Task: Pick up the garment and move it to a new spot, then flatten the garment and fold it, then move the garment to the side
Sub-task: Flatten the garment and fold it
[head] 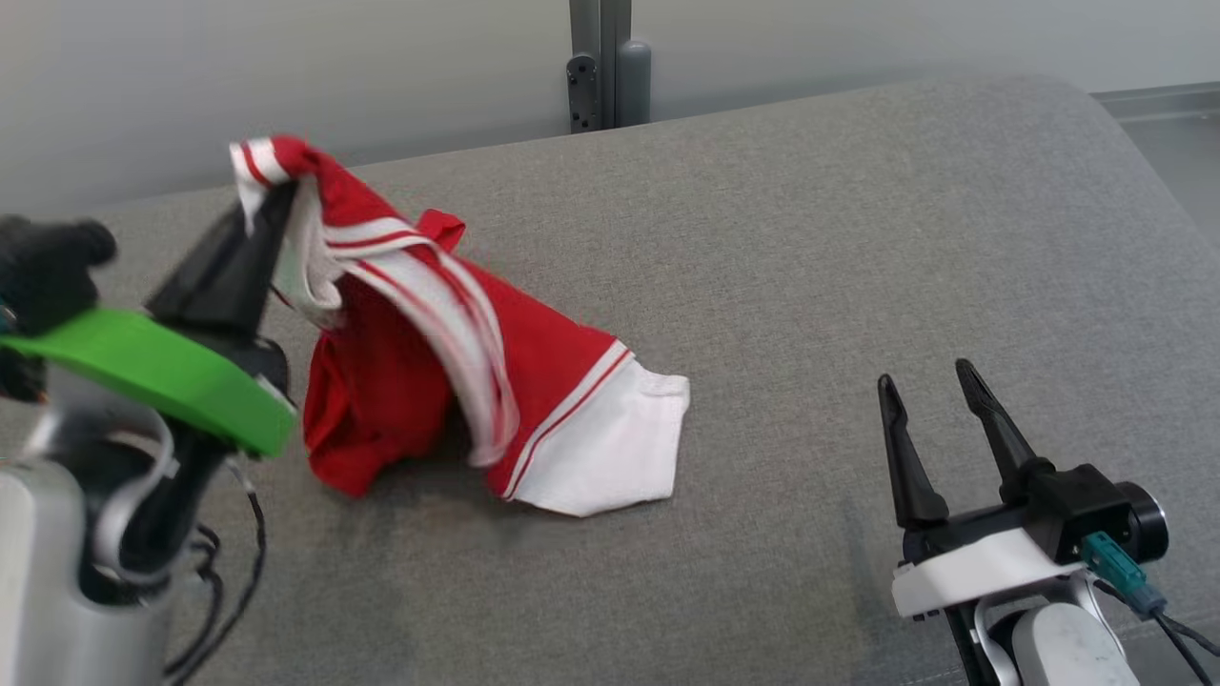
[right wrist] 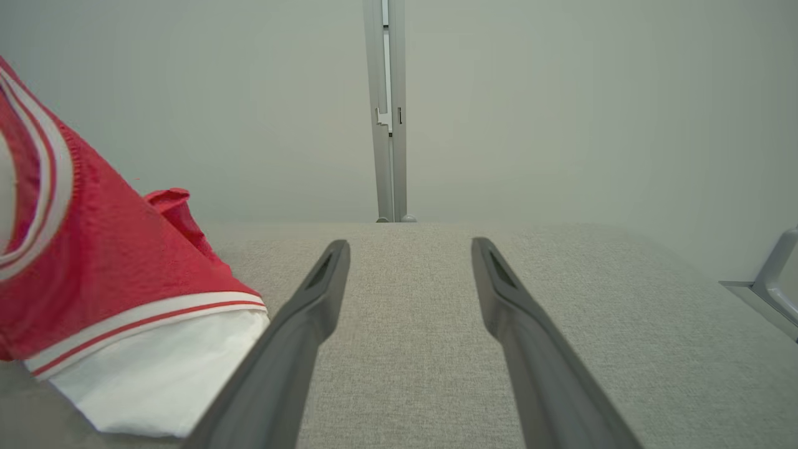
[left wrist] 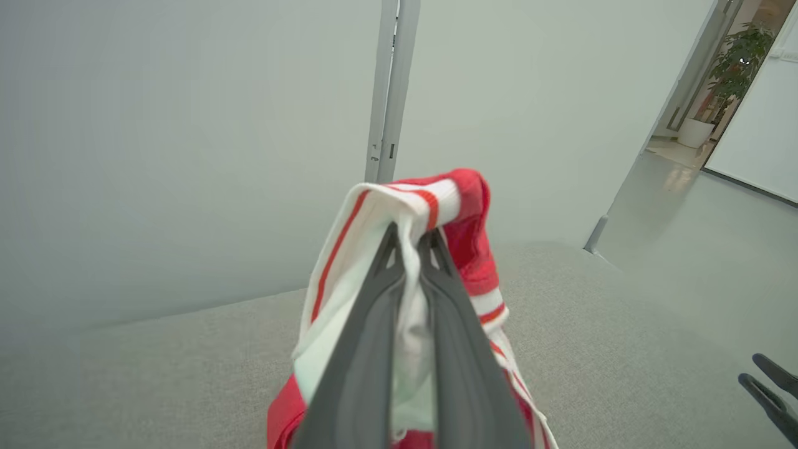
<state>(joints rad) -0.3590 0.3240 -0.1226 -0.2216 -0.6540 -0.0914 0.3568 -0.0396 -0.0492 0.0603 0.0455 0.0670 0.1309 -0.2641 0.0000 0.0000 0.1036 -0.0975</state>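
Swallowing tips of left fingers [head: 224, 262], bunched garment [head: 558, 367]

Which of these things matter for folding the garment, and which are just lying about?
For the job: red and white garment; left gripper, shut on its striped edge; right gripper, open; grey padded surface under it.
Just there: metal post behind the surface; potted plant by the doorway.

Garment [head: 558, 367] — soft cloth; surface [head: 858, 238] — matt weave
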